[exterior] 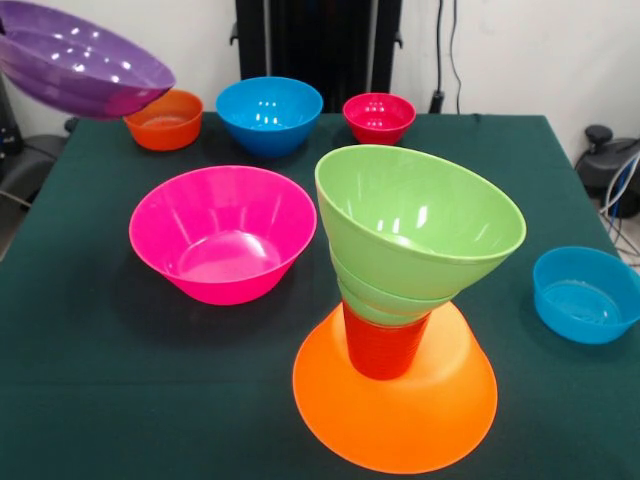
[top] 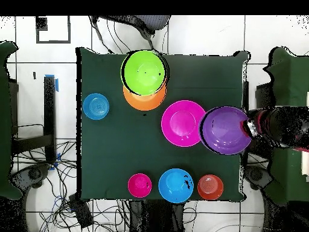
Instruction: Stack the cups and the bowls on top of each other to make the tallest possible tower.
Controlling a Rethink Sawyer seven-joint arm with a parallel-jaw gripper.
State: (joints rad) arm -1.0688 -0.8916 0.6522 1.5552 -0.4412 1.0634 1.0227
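Your purple bowl hangs tilted in the air above the table's left edge; in the overhead view the gripper meets its rim, though you cannot tell how its claw is set. Right of the pink bowl stands the tower: orange bowl rim down, red cup, then leaning green bowls.

The arm reaches in from three o'clock in the overhead view, its gripper clasping the rim of the purple bowl, held tilted in the air.
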